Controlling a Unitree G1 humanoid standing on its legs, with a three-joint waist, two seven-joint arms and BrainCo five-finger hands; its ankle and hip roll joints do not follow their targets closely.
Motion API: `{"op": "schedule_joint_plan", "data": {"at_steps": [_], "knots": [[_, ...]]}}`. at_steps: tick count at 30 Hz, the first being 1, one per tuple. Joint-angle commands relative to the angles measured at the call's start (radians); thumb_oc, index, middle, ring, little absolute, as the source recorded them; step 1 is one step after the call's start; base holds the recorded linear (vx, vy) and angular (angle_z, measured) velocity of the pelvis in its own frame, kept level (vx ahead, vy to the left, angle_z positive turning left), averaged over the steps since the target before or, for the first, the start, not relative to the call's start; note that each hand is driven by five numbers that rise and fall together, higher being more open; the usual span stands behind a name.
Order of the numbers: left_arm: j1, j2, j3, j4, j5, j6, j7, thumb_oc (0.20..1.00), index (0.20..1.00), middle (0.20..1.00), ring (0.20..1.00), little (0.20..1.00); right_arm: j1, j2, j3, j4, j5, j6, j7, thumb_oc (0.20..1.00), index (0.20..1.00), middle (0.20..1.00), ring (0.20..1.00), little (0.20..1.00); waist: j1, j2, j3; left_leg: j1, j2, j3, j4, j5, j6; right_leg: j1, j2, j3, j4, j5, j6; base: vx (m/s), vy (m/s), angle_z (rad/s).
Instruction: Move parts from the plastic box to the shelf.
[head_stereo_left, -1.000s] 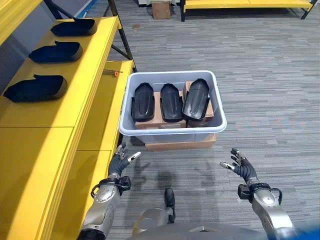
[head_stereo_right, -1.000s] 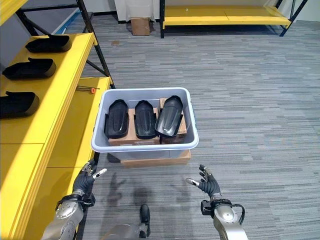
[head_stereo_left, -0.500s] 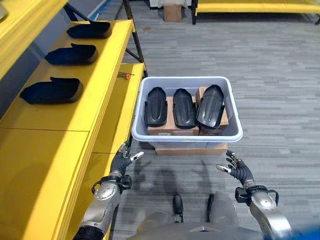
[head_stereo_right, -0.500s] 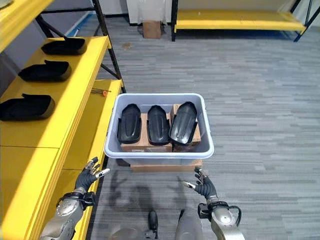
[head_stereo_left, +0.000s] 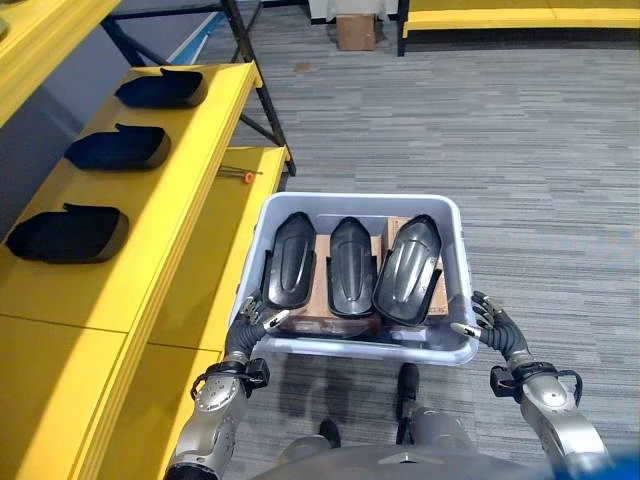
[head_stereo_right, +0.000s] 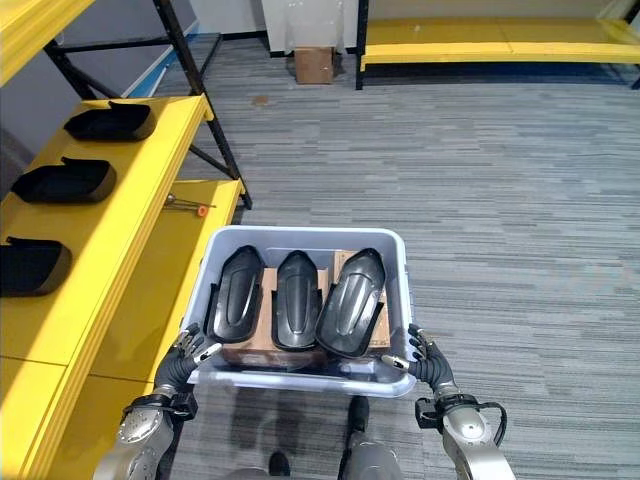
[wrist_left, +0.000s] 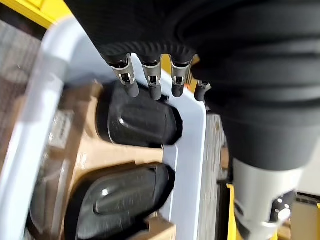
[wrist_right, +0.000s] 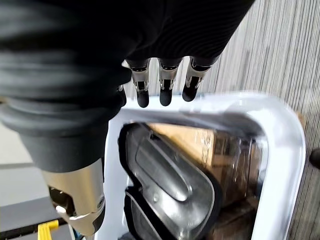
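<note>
- Against a second ago, my view has moved forward; the plastic box (head_stereo_left: 455, 345) now sits lower centre, closer to both hands.
- My left hand (head_stereo_left: 248, 326), lower left, fingers loosely spread, empty, beside the box's near left corner.
- Three dark parts (head_stereo_left: 349, 266) lie in the box.
- My right hand (head_stereo_left: 492, 326), lower right, likewise spread, empty.

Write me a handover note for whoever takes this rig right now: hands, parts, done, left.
Left hand: open, empty, at the near left corner of the box.
Right hand: open, empty, at the near right corner of the box.
Parts: three black parts in the box, side by side on cardboard: left part, middle part, right part. Three similar black parts lie on the yellow shelf to the robot's left: near, middle, far.
Done: three parts appear shelved.
Left: pick each of the three parts from the box and set it on the shelf; nothing is gripped yet.
</note>
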Motion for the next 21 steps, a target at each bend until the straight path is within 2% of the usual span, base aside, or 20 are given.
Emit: {"op": "schedule_joint_plan", "data": {"at_steps": [1,12,15,17,18,19,21], "knots": [[0.008,0.049,0.009,-0.026,-0.001,-0.036,-0.002,1.0,1.0,1.0,1.0,1.0,0.027,0.023,-0.015,-0.057,0.013,-0.041,0.0,1.0,1.0,1.0,1.0,1.0,0.007,-0.037,-0.021,0.01,-0.028,0.0,-0.01,0.072,-0.009,0.002,-0.099,-0.002,0.097,-0.059,0.144,0.05,-0.031,0.07],[0.024,0.044,-0.004,-0.031,0.003,-0.031,-0.015,1.0,1.0,1.0,1.0,1.0,0.028,0.019,-0.014,-0.072,0.002,-0.042,-0.004,1.0,1.0,1.0,1.0,1.0,0.004,-0.028,-0.028,0.036,-0.026,0.008,-0.029,0.058,-0.01,0.033,-0.093,0.004,0.086,-0.071,0.138,0.02,-0.008,0.0],[0.019,0.041,-0.001,-0.031,0.0,-0.032,-0.011,1.0,1.0,1.0,1.0,1.0,0.016,0.018,-0.015,-0.076,0.001,-0.048,-0.011,1.0,1.0,1.0,1.0,1.0,0.0,-0.028,-0.022,0.026,-0.02,0.004,-0.028,0.068,-0.019,0.03,-0.087,0.009,0.076,-0.072,0.134,-0.02,-0.044,0.04],[0.009,0.033,0.005,-0.028,-0.006,-0.035,-0.002,1.0,1.0,1.0,1.0,1.0,0.009,0.014,-0.025,-0.083,0.014,-0.058,-0.022,1.0,1.0,1.0,1.0,1.0,-0.003,-0.04,-0.008,-0.052,0.004,-0.005,0.107,0.097,-0.045,0.045,-0.076,0.017,0.058,-0.089,0.116,-0.05,-0.108,0.15],[0.009,0.033,0.005,-0.028,-0.006,-0.035,-0.002,1.0,1.0,1.0,1.0,1.0,0.009,0.014,-0.025,-0.083,0.014,-0.058,-0.022,1.0,1.0,1.0,1.0,1.0,-0.004,-0.04,-0.01,-0.055,0.004,-0.006,0.108,0.097,-0.045,0.043,-0.076,0.017,0.058,-0.088,0.116,-0.15,-0.151,0.45],[-0.004,0.033,0.007,-0.034,-0.019,-0.044,0.003,1.0,1.0,1.0,1.0,1.0,0.0,-0.003,-0.03,-0.088,0.029,-0.068,-0.028,1.0,1.0,1.0,1.0,1.0,0.016,-0.069,0.036,-0.187,-0.014,-0.055,0.349,0.144,-0.071,0.056,-0.08,0.017,0.055,-0.097,0.091,-0.13,-0.132,0.48],[-0.01,0.036,0.0,-0.034,-0.019,-0.044,0.005,1.0,1.0,1.0,1.0,1.0,0.004,-0.01,-0.035,-0.092,0.029,-0.071,-0.032,1.0,1.0,1.0,1.0,1.0,0.031,-0.087,0.057,-0.251,-0.038,-0.094,0.387,0.153,-0.068,0.069,-0.086,0.008,0.049,-0.101,0.088,-0.1,-0.081,0.33]]}}
